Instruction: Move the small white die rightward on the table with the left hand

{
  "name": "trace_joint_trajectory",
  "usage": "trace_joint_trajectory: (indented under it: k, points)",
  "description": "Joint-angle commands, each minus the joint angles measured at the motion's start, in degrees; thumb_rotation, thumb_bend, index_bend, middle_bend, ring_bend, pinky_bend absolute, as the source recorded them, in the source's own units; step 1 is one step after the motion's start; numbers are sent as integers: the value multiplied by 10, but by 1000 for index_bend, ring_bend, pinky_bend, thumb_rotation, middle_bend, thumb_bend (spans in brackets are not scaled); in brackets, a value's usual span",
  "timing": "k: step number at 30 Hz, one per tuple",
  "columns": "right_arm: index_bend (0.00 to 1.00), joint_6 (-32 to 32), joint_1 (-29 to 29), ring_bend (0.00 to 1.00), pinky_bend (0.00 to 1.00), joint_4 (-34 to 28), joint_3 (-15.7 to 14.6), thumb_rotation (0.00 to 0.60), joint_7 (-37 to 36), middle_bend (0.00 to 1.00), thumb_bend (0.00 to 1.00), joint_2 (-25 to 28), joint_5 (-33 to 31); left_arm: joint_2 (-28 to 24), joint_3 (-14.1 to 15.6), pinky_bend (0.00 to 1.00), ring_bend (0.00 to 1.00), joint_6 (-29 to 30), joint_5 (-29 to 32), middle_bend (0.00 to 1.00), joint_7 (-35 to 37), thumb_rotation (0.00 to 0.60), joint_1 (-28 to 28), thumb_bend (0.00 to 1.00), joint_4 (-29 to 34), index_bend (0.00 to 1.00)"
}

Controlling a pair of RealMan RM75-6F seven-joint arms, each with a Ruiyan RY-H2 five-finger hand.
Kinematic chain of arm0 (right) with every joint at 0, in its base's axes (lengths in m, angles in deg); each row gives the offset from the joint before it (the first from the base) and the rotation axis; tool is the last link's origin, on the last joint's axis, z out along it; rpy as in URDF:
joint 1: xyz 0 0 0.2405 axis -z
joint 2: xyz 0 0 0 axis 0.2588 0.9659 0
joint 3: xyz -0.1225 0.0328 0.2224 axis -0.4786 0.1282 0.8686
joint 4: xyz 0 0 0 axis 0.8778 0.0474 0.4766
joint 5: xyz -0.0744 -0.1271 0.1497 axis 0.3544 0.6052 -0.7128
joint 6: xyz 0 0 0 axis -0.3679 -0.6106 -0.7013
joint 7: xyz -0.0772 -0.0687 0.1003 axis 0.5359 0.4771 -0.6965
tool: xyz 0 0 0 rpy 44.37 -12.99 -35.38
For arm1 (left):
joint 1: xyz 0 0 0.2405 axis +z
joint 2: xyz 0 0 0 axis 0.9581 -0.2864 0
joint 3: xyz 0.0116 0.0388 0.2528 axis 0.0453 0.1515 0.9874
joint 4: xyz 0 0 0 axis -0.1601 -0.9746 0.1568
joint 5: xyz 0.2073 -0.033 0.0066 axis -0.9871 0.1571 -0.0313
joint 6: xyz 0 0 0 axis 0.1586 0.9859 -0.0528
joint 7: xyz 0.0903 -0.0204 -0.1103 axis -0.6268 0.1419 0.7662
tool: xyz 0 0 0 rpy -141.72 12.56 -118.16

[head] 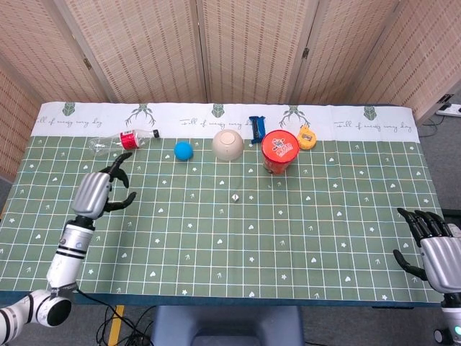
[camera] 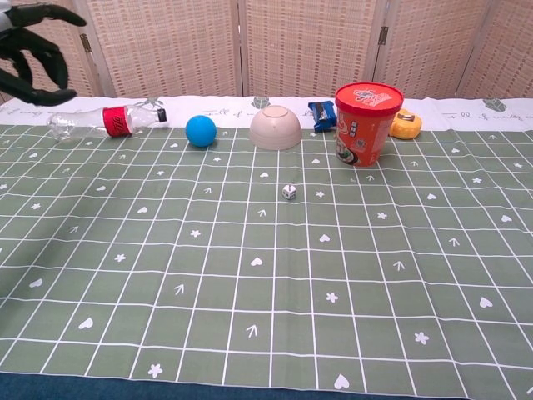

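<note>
The small white die point(head: 235, 195) point(camera: 289, 192) lies by itself on the green checked cloth, just in front of the beige bowl and left of the red cup. My left hand point(head: 101, 191) point(camera: 32, 58) hangs open far to the left of the die, fingers apart, holding nothing. In the chest view only its dark fingers point(camera: 46, 50) show at the top left corner. At the table's near right corner my right hand point(head: 431, 249) is open with fingers spread, well away from the die.
Along the back stand a lying plastic bottle point(head: 121, 140), a blue ball point(head: 184, 150), an upturned beige bowl point(head: 228, 144), a blue packet point(head: 257, 128), a red noodle cup point(head: 279, 151) and a small orange item point(head: 307, 136).
</note>
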Motion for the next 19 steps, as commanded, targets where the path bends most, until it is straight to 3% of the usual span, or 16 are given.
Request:
trace_joint_trajectory:
  k: [1,9,19]
  points:
    - [130,1,-1,157,162,2,0,600,-2,213,242,-1,1,-24,7,526,411,29,33,546,-24,600,38,316,21,196]
    - [130,6,-7,157,162,11,0,600,-11,213,241,-6,7,-53,43,474,402,95,38,533,-45,600,119,316,36,218]
    - [130,15,-14,157,162,15,-1,600,-17,213,242,-12,11,-85,94,440,401,172,-30,530,-32,600,203,316,44,243]
